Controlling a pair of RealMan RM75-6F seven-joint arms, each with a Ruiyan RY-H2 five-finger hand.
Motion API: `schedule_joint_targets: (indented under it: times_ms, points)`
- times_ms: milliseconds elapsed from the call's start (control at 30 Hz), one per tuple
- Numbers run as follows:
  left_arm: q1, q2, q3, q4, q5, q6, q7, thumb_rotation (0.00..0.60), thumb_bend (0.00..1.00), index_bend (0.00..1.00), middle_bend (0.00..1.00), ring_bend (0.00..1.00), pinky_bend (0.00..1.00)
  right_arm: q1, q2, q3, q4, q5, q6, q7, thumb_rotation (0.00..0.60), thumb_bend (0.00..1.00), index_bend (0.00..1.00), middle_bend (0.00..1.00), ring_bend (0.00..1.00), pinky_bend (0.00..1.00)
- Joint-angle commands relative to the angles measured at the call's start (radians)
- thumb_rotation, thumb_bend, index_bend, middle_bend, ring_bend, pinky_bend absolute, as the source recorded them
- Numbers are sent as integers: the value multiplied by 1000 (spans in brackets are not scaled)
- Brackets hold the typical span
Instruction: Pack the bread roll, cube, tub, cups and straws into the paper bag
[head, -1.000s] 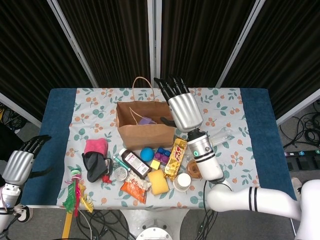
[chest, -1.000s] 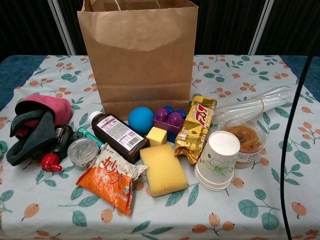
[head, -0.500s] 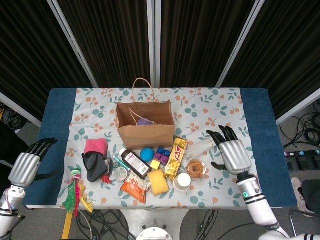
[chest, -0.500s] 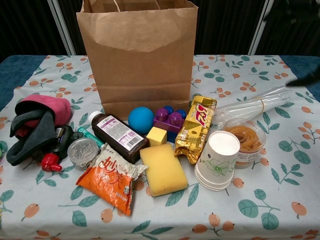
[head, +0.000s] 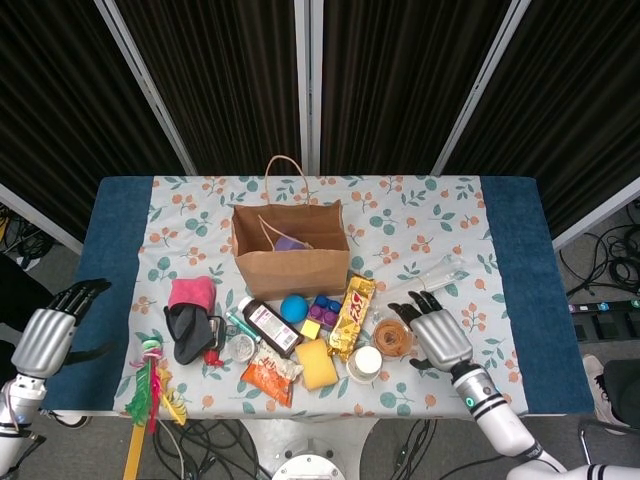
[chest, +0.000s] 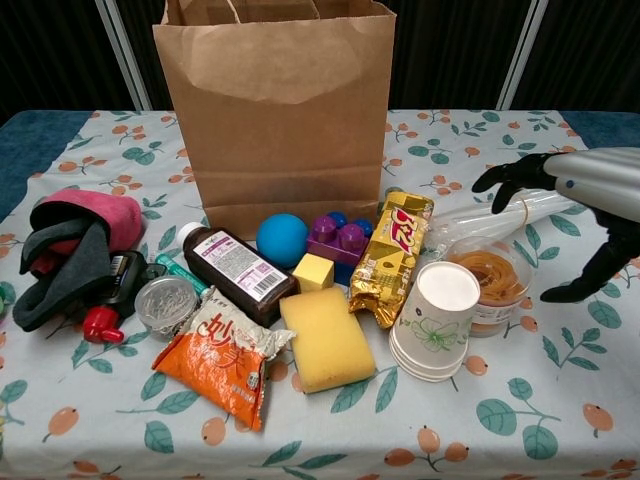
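The right hand (head: 438, 338) hovers with fingers (chest: 510, 172) spread and empty just right of the tub (head: 392, 337), above the straws (chest: 505, 213). The cups (chest: 434, 319) stand left of the tub, near the paper bag (head: 290, 262). The left hand (head: 45, 340), open, hangs off the counter's (head: 510, 230) left edge.

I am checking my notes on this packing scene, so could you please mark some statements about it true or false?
1. The paper bag stands upright with its mouth open. True.
2. The right hand grips the stack of paper cups. False: it is open beside the tub and holds nothing.
3. The yellow cube lies in front of the blue ball. True.
4. The straws are already inside the bag. False: they lie on the table behind the tub.
5. The left hand holds the pink cloth. False: it is empty, off the table's left edge.
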Motion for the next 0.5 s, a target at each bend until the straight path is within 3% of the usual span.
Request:
schedule_joint_targets:
  times_ms: [33,500]
  points:
    - [-3,4,-4,-2,1,2,3,600,127,204,260,177,265,22,-31,15,20,23,-24,-27,600,0,142,220,52,87]
    - [-3,5,-9,8,-8,-1,-8,600,128,204,260,177,265,52,-98,15,70,86,-59,-103,600,0,146,230,52,88]
